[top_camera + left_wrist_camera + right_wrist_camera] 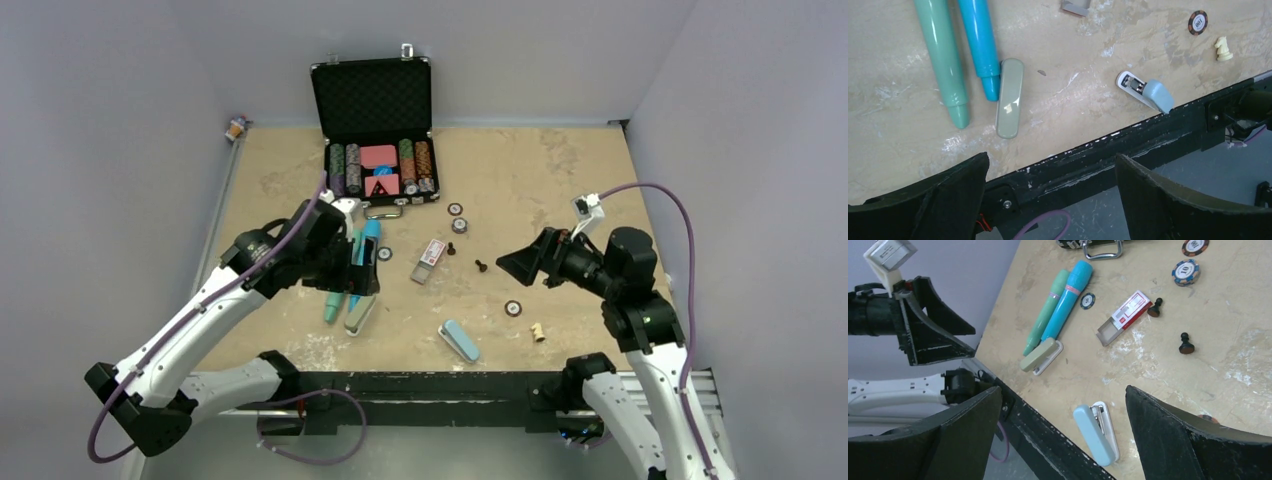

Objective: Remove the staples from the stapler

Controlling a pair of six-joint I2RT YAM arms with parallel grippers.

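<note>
Top view: my left end effector [366, 268] and right end effector [510, 266] both stand wide open, holding nothing. The blue stapler [459, 340] lies untouched by the worktop's near edge, so I judge I'm at the approach.

Left wrist: a brown chip [1198, 22] reads 100.

Right wrist: a blue chip [1185, 271] reads 10. Next I need to pin the stapler's base and lift its top.

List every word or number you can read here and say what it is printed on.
"100": brown poker chip near the white chess knight.
"10": blue poker chip.
"100": dark poker chip just beyond the blue one.
Red and white staple box: print too blurred to read.
Small chip beside the blue marker: too small to read.
</note>
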